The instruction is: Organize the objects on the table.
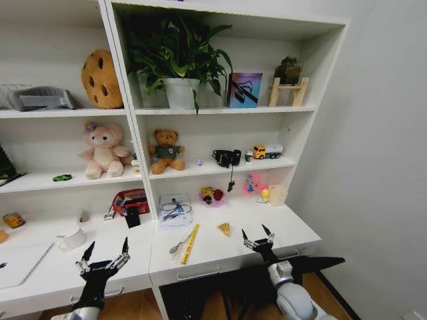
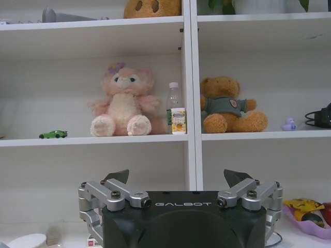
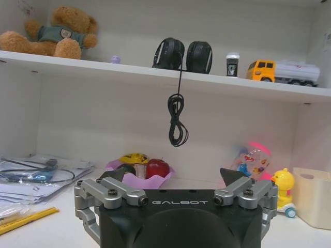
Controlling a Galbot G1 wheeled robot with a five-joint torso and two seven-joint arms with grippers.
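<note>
White desk edge has both the left pincer and right pincer hovering, fingers apart, empty.

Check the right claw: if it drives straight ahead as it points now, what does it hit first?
Probably the black cable hanging from the shelf, which is straight ahead of the right claw. The claw is open at the desk's front edge; nothing visible lies between. Depth is unclear, so treat this as likely.

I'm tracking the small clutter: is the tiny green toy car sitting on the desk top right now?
No, the green toy car sits on a shelf above the desk, beside the pink plush toy.
</note>
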